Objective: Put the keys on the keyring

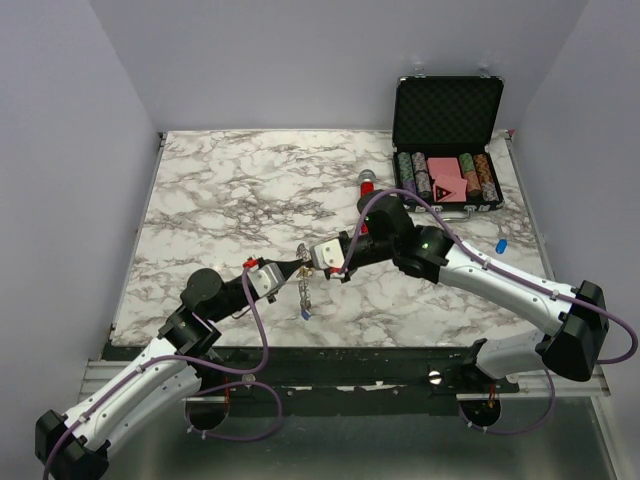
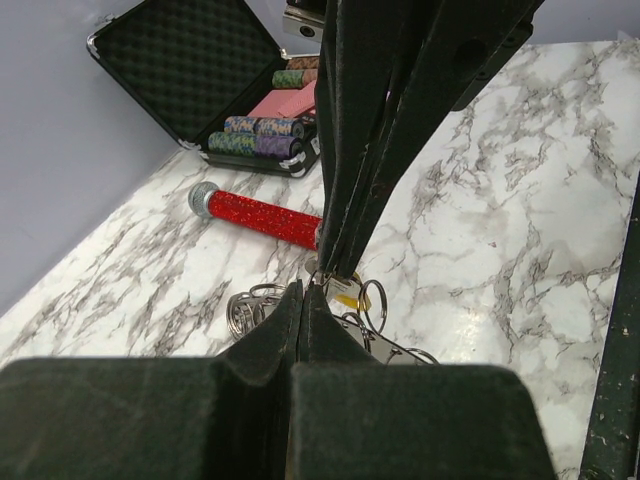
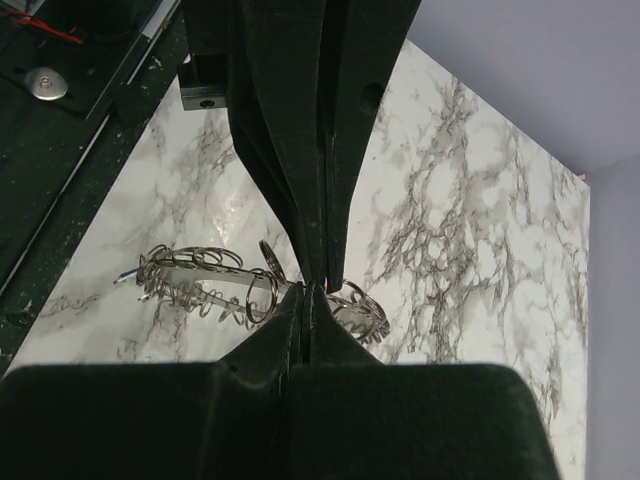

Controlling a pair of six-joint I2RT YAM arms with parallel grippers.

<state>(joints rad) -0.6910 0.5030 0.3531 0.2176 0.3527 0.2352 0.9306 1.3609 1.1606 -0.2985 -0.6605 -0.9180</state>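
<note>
The keyring hangs in the air between my two grippers, above the marble table's front middle. My left gripper is shut on one of its small loops; its closed tips show in the left wrist view, with the keyring's loops behind them. My right gripper meets it tip to tip and is shut at a yellow-headed key. In the right wrist view my right gripper is closed, and the keyring stretches off to the left. A blue key dangles from the ring's bottom. Another blue key lies on the table at the right.
An open black case with striped poker chips and pink cards stands at the back right, also in the left wrist view. A red glitter cylinder with a silver cap lies to the left of the case, behind my right arm.
</note>
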